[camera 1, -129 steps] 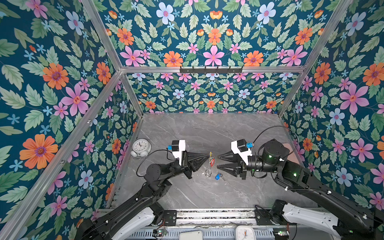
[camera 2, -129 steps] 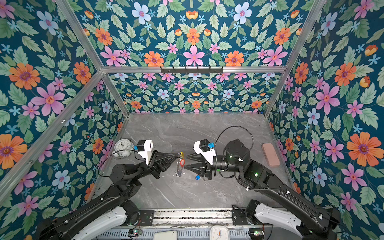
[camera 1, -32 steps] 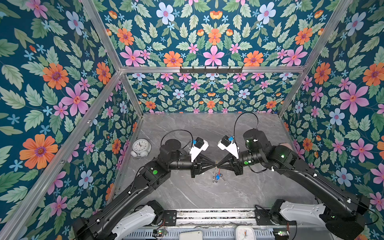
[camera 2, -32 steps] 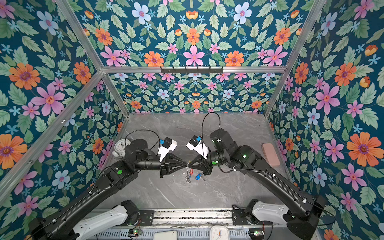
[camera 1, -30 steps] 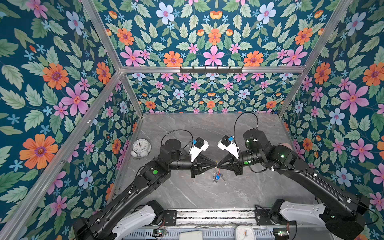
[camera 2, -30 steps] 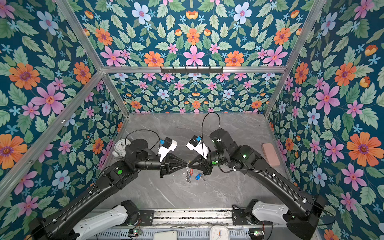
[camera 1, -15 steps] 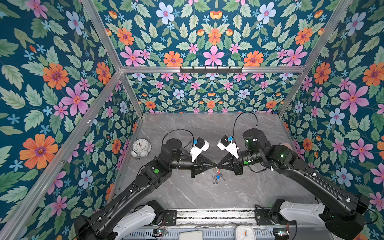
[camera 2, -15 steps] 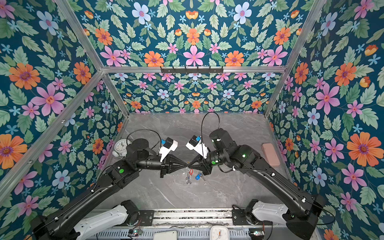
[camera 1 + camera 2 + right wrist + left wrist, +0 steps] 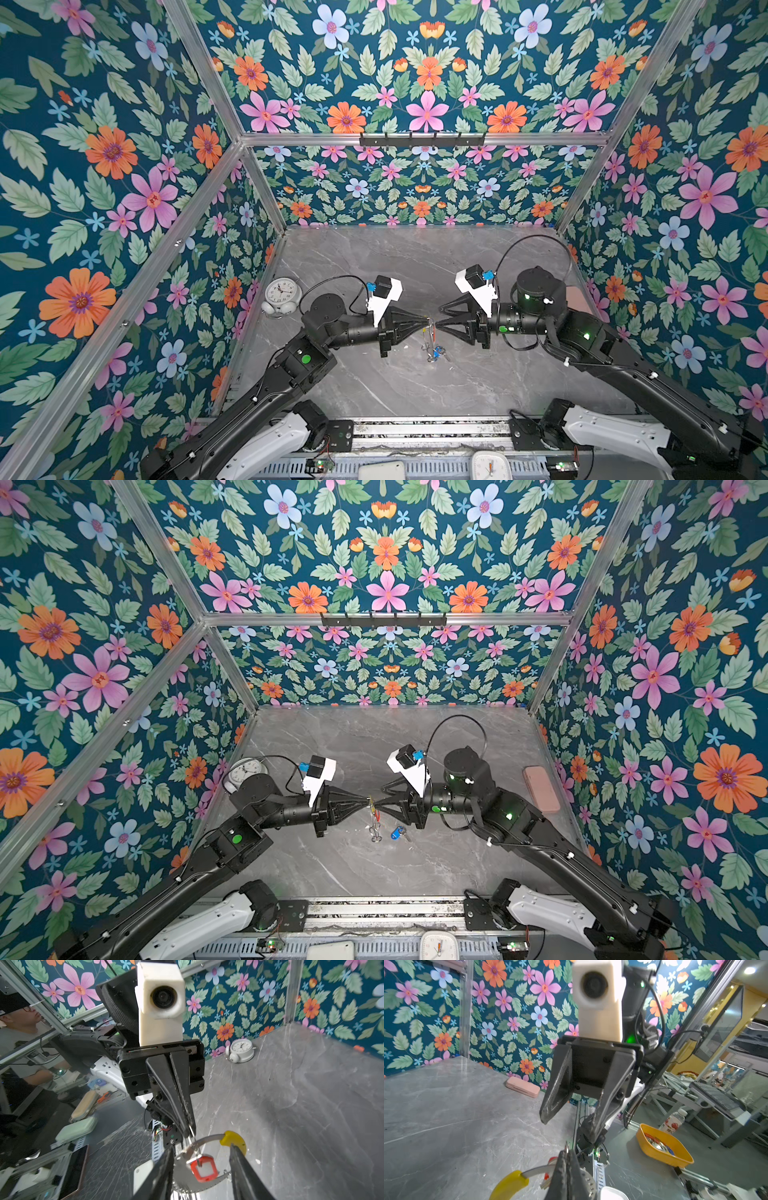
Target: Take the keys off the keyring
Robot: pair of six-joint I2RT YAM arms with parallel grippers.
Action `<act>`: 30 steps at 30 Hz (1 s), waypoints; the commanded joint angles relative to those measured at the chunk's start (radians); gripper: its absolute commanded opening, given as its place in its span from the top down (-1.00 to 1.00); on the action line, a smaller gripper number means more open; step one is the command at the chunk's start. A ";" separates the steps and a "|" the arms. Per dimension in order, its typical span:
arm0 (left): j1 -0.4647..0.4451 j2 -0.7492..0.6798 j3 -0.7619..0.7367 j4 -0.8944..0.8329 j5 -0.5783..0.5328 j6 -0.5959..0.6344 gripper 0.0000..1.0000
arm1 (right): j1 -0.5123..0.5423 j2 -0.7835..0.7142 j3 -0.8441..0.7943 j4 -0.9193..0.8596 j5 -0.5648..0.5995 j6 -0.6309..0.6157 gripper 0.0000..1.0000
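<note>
Pinching the keyring (image 9: 233, 1141), left end effector (image 9: 189, 1129) is clamped tight; right end effector (image 9: 569, 1129) sits jaws apart, red-tag key (image 9: 204, 1171) dangling underneath.

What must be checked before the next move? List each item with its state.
1. Hold: left tool shut on keyring: ok.
2. Opening: right tool open: ok.
3. Aim: red key between right tool's jaws: ok.
4. Done: blue key off keyring, on table: ok.
5. Done: red key off keyring: not ok, it hangs there.
6. Red key's split ring spread open: cannot tell.
</note>
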 commanded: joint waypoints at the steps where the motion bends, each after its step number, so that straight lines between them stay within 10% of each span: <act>1: 0.001 -0.027 -0.034 0.172 -0.093 -0.034 1.00 | 0.012 -0.050 -0.083 0.266 0.097 0.058 0.09; 30: 0.000 -0.058 -0.121 0.437 -0.021 -0.145 1.00 | 0.088 -0.034 -0.101 0.308 0.010 -0.017 0.13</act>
